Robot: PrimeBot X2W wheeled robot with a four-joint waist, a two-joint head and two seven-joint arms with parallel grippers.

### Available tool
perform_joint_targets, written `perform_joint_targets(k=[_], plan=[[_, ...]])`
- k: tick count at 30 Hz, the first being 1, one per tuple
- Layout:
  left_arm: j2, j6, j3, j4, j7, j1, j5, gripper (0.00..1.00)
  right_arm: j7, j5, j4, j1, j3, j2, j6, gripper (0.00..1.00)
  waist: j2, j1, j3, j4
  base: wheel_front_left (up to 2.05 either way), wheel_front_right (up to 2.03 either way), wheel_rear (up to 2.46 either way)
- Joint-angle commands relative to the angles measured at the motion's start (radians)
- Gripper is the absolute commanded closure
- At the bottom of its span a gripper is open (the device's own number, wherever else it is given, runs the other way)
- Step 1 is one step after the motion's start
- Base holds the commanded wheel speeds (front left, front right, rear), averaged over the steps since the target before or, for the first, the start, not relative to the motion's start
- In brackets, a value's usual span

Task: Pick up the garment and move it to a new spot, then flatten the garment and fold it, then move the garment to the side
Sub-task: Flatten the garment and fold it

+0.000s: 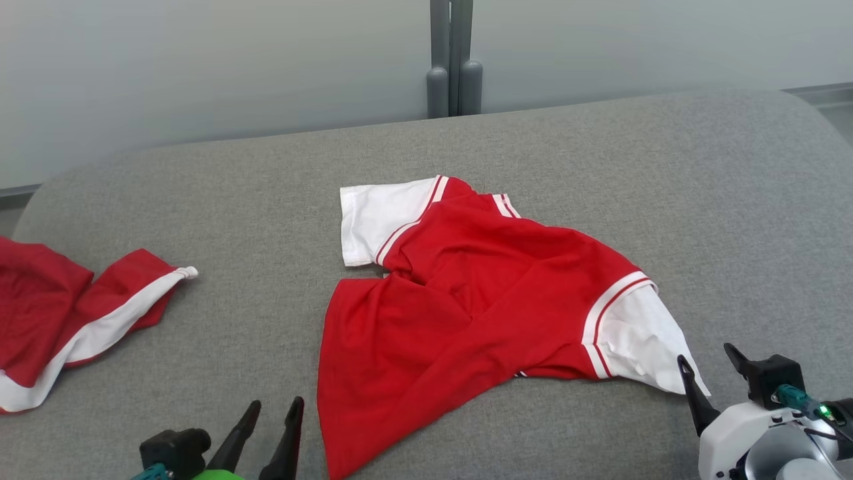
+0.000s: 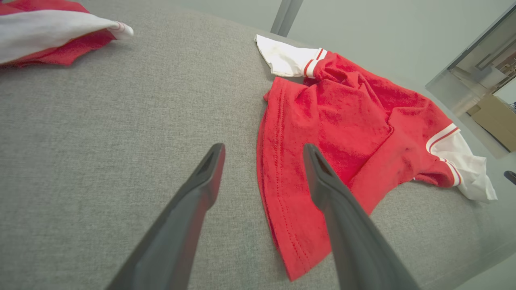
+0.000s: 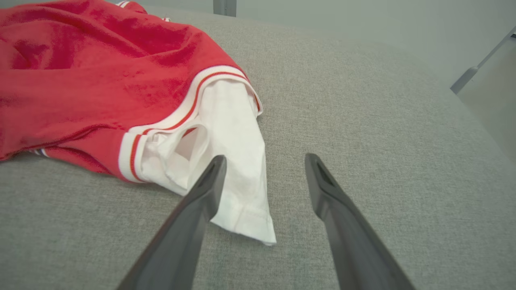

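Note:
The garment [image 1: 480,293] is a red shirt with white sleeves, lying crumpled in the middle of the grey padded surface [image 1: 266,200]; I also see the garment [image 2: 342,121] in the left wrist view and the garment [image 3: 100,80] in the right wrist view. My left gripper [image 1: 274,408] is open at the lower left, just left of the shirt's hem; in its own view the left gripper [image 2: 264,151] straddles that hem edge. My right gripper [image 1: 706,353] is open beside the white right sleeve [image 3: 238,161], holding nothing.
A second red and white piece of clothing [image 1: 73,313] lies at the far left edge of the surface. A grey post [image 1: 453,60] stands behind the surface against the pale wall. The surface's rounded right edge [image 1: 820,133] drops off to the floor.

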Motion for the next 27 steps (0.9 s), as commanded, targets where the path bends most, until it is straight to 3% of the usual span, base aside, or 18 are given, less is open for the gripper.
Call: perform_joint_targets(k=[1, 10, 17, 19, 22, 24, 27], plan=[[0.005, -0.003, -0.003, -0.007, 0.01, 0.0, -0.002, 0.0, 0.009, 0.004, -0.003, -0.007, 0.004, -0.003, -0.001, 0.0, 0.0, 0.0001, 0.011, -0.003, 0.0, 0.0, 0.0], [0.004, 0.085, -0.04, -0.187, 0.276, 0.029, -0.08, 0.0, 0.299, 0.141, -0.075, -0.035, 0.119, -0.094, -0.001, 0.0, 0.0, 0.0001, 0.063, -0.013, 0.0, 0.0, 0.0], [0.011, 0.149, -0.07, -0.268, 0.432, 0.056, -0.118, 0.0, 0.407, 0.189, -0.082, -0.074, 0.156, -0.126, -0.001, 0.0, 0.0, 0.0001, 0.119, -0.005, 0.0, 0.0, 0.0], [0.017, 0.17, -0.067, -0.263, 0.451, 0.06, -0.11, 0.0, 0.414, 0.188, -0.076, -0.087, 0.15, -0.134, -0.001, 0.15, 0.0, 0.0001, 0.133, -0.004, 0.0, 0.0, 0.0], [0.01, 0.184, -0.072, -0.252, 0.473, 0.061, -0.124, 0.0, 0.423, 0.193, -0.066, -0.096, 0.142, -0.134, -0.001, 0.47, 0.0, 0.0001, 0.15, -0.004, 0.0, 0.0, 0.0], [0.005, 0.191, -0.074, -0.24, 0.478, 0.054, -0.124, 0.0, 0.425, 0.195, -0.058, -0.105, 0.143, -0.136, -0.001, 0.42, 0.0, 0.0001, 0.161, -0.005, 0.0, 0.0, 0.0], [-0.002, 0.19, -0.087, -0.209, 0.486, 0.034, -0.118, 0.0, 0.427, 0.198, -0.046, -0.113, 0.143, -0.132, -0.002, 0.47, 0.0, 0.0001, 0.174, -0.008, 0.0, 0.0, 0.0]])
